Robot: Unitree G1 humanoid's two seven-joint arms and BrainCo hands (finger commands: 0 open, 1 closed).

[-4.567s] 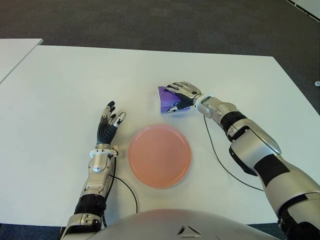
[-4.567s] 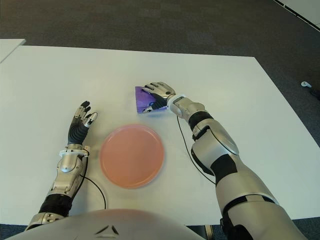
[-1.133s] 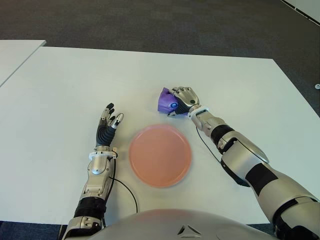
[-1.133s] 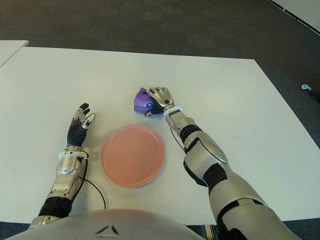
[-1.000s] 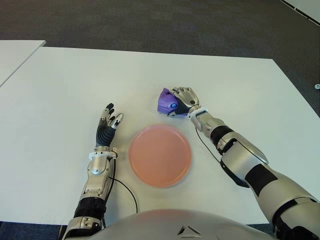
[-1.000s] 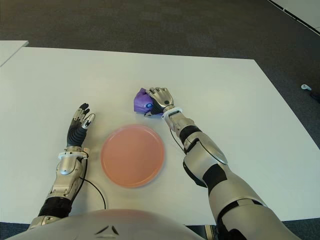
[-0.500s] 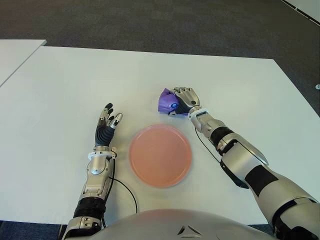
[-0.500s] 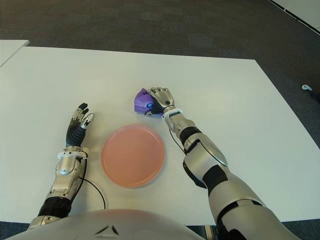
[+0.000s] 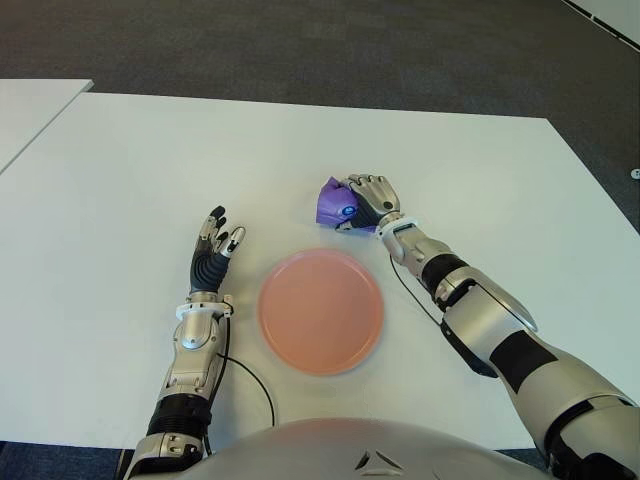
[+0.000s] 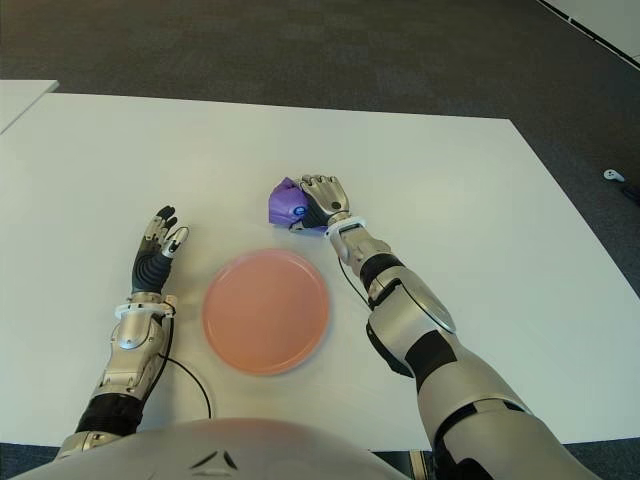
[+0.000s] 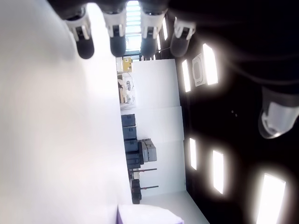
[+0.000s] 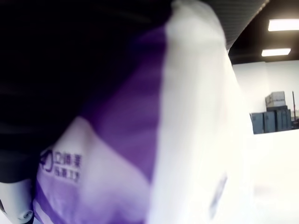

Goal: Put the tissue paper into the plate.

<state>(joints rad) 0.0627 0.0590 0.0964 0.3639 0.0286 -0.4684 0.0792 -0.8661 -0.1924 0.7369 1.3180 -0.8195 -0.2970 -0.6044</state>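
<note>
Two hands show above a white rectangular table (image 9: 120,170). Right hand (image 9: 368,200), beyond the far right edge of the round salmon-pink plate (image 9: 320,311), has its fingers curled tightly around a purple plastic tissue-paper packet (image 9: 330,203), which bulges out on the hand's left side; the right wrist view is filled by the packet's purple-and-white wrapper (image 12: 140,140) pressed against the palm. Whether the packet touches the table cannot be told. The packet lies outside the plate, near its far rim. Left hand (image 9: 212,250) shows just left of the plate, fingers (image 11: 117,42) extended and slightly spread, gripping nothing. A thin black cable (image 9: 420,305) runs along the table beside the right forearm.
</note>
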